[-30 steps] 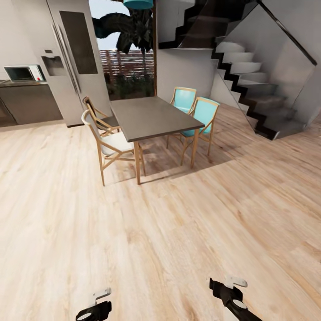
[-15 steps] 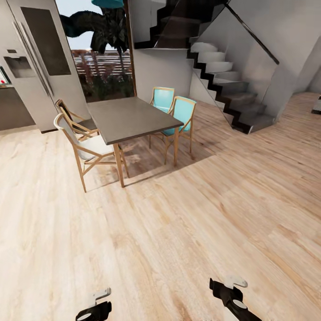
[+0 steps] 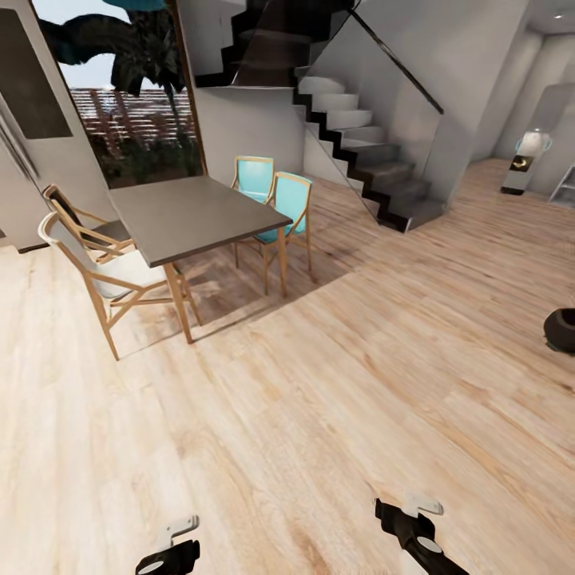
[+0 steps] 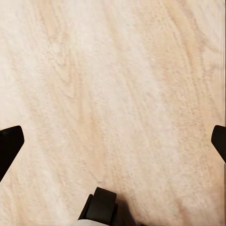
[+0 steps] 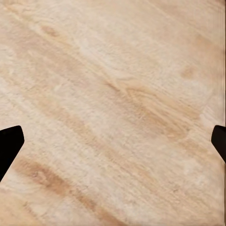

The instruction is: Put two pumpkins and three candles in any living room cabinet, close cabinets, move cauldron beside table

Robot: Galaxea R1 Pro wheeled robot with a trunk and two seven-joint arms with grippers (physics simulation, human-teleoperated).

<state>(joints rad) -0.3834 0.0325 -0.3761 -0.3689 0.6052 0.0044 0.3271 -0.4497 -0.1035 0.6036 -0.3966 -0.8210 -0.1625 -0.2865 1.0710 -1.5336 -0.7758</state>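
1. Pale wood floor (image 3: 335, 399) lies under me, and both my wrist views look down on its planks.
2. My left gripper (image 4: 113, 141) is spread wide with nothing between the fingers (image 4: 9, 143).
3. My right gripper (image 5: 113, 141) is released too, holding nothing.
4. The black cauldron (image 3: 561, 330) sits on the floor at the far right edge of the head view, well apart from my arms.
5. The dark-topped dining table (image 3: 192, 216) with wooden chairs stands ahead on the left, and the staircase (image 3: 359, 152) is behind it.
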